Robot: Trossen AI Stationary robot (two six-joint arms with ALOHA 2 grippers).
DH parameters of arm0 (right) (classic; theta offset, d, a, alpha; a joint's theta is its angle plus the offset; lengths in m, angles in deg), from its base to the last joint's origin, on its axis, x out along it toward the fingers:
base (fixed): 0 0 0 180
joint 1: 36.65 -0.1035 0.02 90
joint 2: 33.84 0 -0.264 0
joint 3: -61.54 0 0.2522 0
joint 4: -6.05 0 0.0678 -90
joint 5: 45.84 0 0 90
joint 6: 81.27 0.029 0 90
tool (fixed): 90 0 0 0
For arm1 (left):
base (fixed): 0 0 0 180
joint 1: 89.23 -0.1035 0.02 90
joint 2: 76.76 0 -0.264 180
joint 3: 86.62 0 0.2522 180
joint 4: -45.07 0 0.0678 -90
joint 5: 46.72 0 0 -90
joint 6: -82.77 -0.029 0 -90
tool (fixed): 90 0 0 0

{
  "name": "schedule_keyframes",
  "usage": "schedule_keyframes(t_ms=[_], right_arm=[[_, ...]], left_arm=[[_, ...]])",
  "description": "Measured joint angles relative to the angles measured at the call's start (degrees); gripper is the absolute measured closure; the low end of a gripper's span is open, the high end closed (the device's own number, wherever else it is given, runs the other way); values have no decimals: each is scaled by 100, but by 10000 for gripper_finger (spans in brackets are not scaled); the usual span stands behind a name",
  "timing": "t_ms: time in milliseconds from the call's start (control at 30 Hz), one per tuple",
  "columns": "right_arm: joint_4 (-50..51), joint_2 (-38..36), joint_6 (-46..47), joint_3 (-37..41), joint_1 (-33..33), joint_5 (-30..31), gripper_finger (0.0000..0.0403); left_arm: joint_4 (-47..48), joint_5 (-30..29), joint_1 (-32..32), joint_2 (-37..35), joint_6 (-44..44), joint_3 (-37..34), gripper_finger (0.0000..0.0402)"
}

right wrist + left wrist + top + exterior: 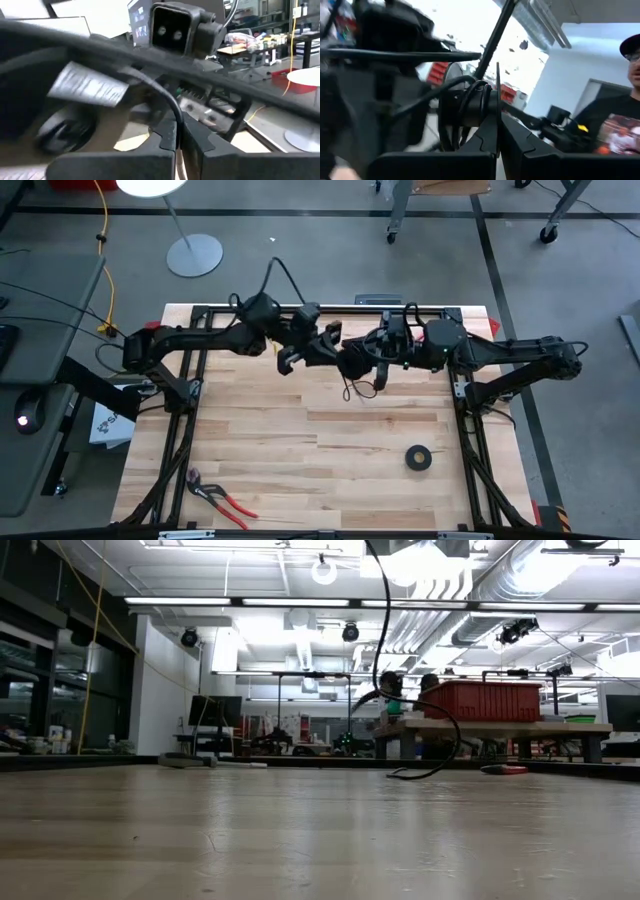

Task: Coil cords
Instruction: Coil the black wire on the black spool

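The cord (352, 386) is a thin black cable held up between my two grippers over the far middle of the table. In the low view it hangs down as a strand and curls into a loop (440, 735), whose lowest part (402, 776) rests on the tabletop. My left gripper (332, 346) comes from the table's left and is shut, with small black coils (472, 102) at its fingertips. My right gripper (354, 362) comes from the right and is shut on a strand. The two grippers stand almost tip to tip. My left gripper has the cord's small coils (481, 100) at the free ends of its shut fingers (512, 135), which point about level toward the table's right. The coils lie across the fingers, clear of the table. Whether one strand or several is pinched, I cannot tell. My right gripper pinches a single strand of the cord (172, 112) between its two fingers (197, 137), level, from the table's right. The strand runs out of the fingertips in a curve toward the left gripper, clear of the table.
A black tape roll (418, 458) lies near the right front of the wooden table (300, 440). Red-handled pliers (222, 500) lie at the left front. A person (615, 120) stands beyond the table in the left wrist view.
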Motion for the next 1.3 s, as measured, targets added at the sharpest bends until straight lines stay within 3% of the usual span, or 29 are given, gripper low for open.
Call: schedule_keyframes(t_ms=[233,533,733,1300], right_arm=[[-39,8,150,-1,0,-74,403],[303,44,97,-6,-13,-259,403],[609,44,139,-9,-59,-218,403],[1039,50,73,0,-61,-400,403]], left_arm=[[-131,-87,-68,-14,-119,73,401],[18,-181,-336,-138,-927,428,401],[969,-124,-680,-427,-1274,432,401],[3188,-370,-822,-965,-2270,447,401]])
